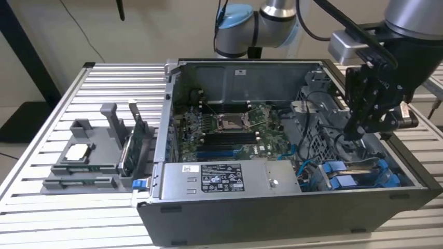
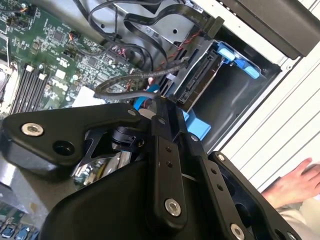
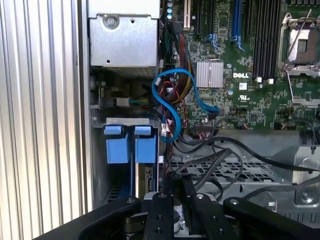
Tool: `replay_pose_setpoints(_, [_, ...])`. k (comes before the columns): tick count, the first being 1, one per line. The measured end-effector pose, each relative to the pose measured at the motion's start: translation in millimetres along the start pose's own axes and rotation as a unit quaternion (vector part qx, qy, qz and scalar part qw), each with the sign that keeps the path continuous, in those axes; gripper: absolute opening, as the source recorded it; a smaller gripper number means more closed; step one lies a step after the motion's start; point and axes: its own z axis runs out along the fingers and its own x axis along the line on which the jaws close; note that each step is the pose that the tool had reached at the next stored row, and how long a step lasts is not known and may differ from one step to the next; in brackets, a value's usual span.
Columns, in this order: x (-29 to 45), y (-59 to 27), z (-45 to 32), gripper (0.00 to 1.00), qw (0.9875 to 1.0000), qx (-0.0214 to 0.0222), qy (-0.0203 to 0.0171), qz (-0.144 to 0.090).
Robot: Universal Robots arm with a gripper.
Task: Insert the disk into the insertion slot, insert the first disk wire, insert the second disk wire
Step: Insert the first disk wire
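Much of the disk [image 2: 199, 80] behind the hand [image 2: 161, 107] and black cables [image 2: 135, 75]; robot arm [image 1: 415, 21] cropped

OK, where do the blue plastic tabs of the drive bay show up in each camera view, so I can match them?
Exterior view: the blue tabs sit in the case's near corner, toward the exterior view's right.
First wrist view: the blue tabs are beside the ribbed table, near the silver metal box.
Second wrist view: the blue tabs are by the case wall, beyond the black cables.
Shared landmark: the green motherboard.
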Motion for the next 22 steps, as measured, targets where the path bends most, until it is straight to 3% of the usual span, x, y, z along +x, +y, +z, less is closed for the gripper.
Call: replay_pose_setpoints(22, [7.6, -17.5, 10.7, 0.19, 1.0, -0.0018, 0.0002, 0.001])
